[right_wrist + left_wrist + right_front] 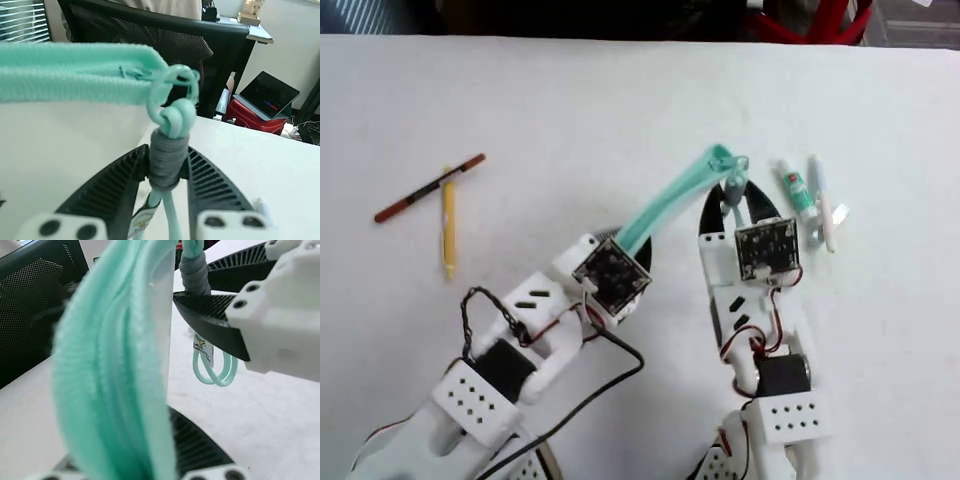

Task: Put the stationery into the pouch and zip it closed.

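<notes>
We see the pouch (670, 200) stretched between both arms, its long axis running from 7 o'clock to 1 o'clock in the high view. The left gripper (620, 250) is clamped on the 7 o'clock end. The right gripper (167, 155) is closed on the grey-wrapped cord (165, 167) at the 1 o'clock end, where the slider (135, 74) sits near the corner.

On the table (620, 100) lie a red pen (430, 188) and a yellow pen (448, 220), close together at 9 o'clock. A tube (798, 190) and a white pen (823, 205) lie just at 3 o'clock of the right gripper.

We judge that the zip can only travel along that axis, toward 7 o'clock. So the right arm would pull that way while the left anchors.
</notes>
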